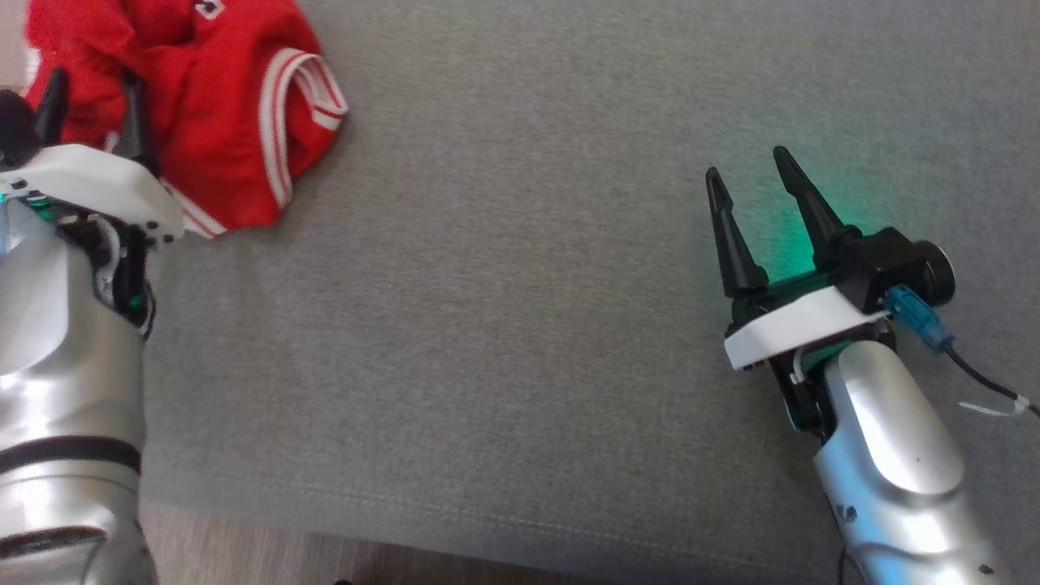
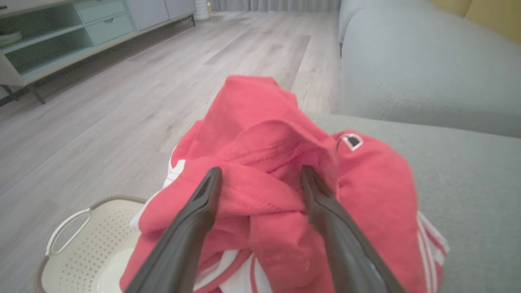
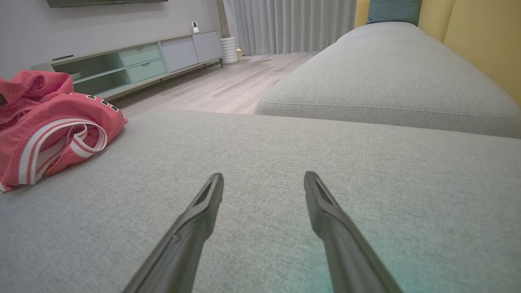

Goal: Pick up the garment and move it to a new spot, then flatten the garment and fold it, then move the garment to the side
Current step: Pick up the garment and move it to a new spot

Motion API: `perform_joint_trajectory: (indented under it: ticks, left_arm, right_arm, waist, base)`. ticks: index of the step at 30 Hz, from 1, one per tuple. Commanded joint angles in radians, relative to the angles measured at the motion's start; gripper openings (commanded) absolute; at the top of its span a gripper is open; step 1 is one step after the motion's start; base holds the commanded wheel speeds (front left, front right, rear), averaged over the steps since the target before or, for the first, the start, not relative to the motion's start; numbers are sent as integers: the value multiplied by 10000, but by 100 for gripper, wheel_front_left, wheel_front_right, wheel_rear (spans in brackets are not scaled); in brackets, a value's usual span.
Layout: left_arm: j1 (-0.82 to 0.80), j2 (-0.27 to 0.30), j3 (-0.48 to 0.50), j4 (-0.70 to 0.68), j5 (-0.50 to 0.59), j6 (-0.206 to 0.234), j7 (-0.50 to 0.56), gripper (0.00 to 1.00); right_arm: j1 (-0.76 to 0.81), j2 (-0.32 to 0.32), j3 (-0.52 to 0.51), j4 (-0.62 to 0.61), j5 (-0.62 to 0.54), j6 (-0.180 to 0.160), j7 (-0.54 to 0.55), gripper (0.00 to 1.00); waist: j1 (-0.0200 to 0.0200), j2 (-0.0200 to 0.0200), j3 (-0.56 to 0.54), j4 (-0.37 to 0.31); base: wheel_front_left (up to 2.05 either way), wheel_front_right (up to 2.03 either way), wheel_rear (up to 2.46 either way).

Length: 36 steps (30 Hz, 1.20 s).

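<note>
At the upper left, your left gripper (image 1: 93, 85) straddles the garment (image 1: 236, 122), fingers unclenched: push into the thickest fold before closing. Your right gripper (image 1: 747, 164) hangs spread, empty.

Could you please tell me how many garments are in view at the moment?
1: the red garment lies crumpled at the sofa seat's far left corner, the left hand's open fingers straddling it. The basket below, partly covered, may hide more.

I read the garment (image 1: 223, 114) as red with white stripe trim. Sofa (image 1: 520, 325) is plain grey, basket (image 2: 75, 254) cream with a dot-perforated pattern, floor (image 2: 122, 93) pale wood grain.
</note>
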Motion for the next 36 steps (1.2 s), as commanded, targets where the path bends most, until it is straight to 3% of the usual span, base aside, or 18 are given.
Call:
perform_joint_trajectory:
  ticks: [1,6,8,9,15,22,36]
  left_arm:
    - [-269,657,204,-43,118,58,-122,100]
    - [-875,1026,183,1130,242,494,-120,100]
    - [-1054,1142,167,1285,287,653,-120,11]
    - [-1115,1184,160,1317,296,694,-120,0]
    - [-1301,1287,12,877,392,750,-121,0]
    - [-1577,972,-580,-562,672,564,-121,0]
    - [-1355,-792,-2221,-2461,637,85,-122,0]
  right_arm:
    - [-263,63,270,-372,63,-9,-109,100]
    - [-360,96,321,-485,62,-9,-109,100]
    - [-369,106,275,-519,51,-9,-109,100]
    - [-366,110,252,-531,50,-9,-109,100]
    - [-315,151,188,-497,132,-9,-109,100]
    - [-110,233,182,-581,287,-9,-109,100]
    - [191,297,376,-1034,818,-9,-109,100]
  waist:
    - [-1,0,192,-219]
    - [-1,0,393,-487]
    - [-1,0,438,-549]
    - [-1,0,444,-573]
    - [-1,0,233,-719]
    - [-1,0,-256,-1073]
    - [-1,0,-781,-2808]
  base:
    - [0,0,0]
    - [0,0,0]
    - [0,0,0]
    - [0,0,0]
    - [0,0,0]
    - [0,0,0]
    - [0,0,0]
